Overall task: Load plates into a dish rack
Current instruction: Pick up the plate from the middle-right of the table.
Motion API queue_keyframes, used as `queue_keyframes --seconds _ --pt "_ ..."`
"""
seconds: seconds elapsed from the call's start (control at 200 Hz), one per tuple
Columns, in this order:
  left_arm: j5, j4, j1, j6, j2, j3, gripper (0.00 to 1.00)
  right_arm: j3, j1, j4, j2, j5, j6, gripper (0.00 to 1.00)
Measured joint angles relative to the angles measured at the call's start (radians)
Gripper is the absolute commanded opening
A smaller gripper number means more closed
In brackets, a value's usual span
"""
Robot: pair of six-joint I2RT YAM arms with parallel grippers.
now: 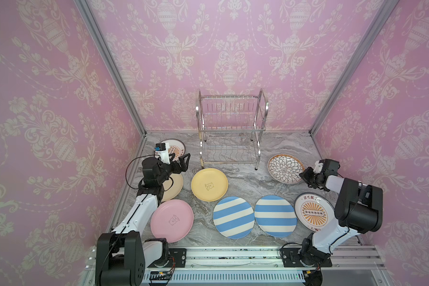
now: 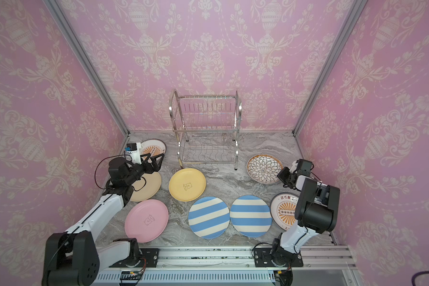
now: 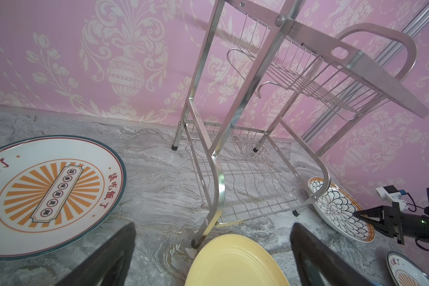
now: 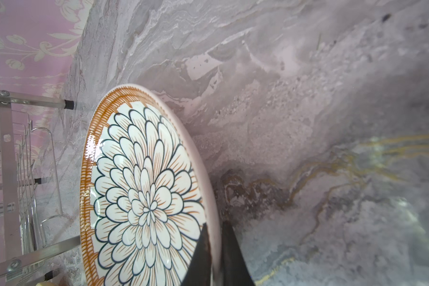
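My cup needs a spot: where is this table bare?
Bare marble lies between the yellow plate and the floral plate, and behind the floral plate beside the dish rack. The front row, pink plate through striped plates to sunburst plate, is crowded.

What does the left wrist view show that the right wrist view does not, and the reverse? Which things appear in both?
Only the left wrist view: a sunburst plate, the yellow plate, the open left gripper, and the right gripper seen from outside.
Only the right wrist view: close up, the right gripper's fingers closed on the rim of the brown floral plate.
Both: the brown floral plate, the dish rack and the marble table.
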Motion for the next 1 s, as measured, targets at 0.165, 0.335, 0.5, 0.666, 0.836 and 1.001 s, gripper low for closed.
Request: queue_keyframes --seconds 0.165,0.335,0.5,0.666,0.836,1.001 --pt "0.004 0.015 0.0 0.002 -0.01 0.0 0.99 0.048 0.009 -0.148 -0.085 0.116 -0.045 0.0" --pt "0.022 0.025 0.0 0.002 -0.01 0.001 0.99 0.118 0.053 -0.327 -0.242 0.296 -0.117 0.0" --pt "0.028 0.054 0.0 0.002 -0.001 0.008 0.99 0.191 0.131 -0.449 -0.433 0.443 -0.172 0.0" --pt "0.044 0.083 -0.001 0.026 0.074 0.064 0.99 0.29 0.225 -0.544 -0.597 0.587 -0.221 0.0" --pt "0.074 0.077 -0.001 0.07 0.161 0.174 0.99 0.391 0.374 -0.554 -0.692 0.755 -0.293 0.0" --pt "0.126 0.077 -0.001 0.085 0.193 0.207 0.99 0.486 0.544 -0.518 -0.7 0.881 -0.369 0.0"
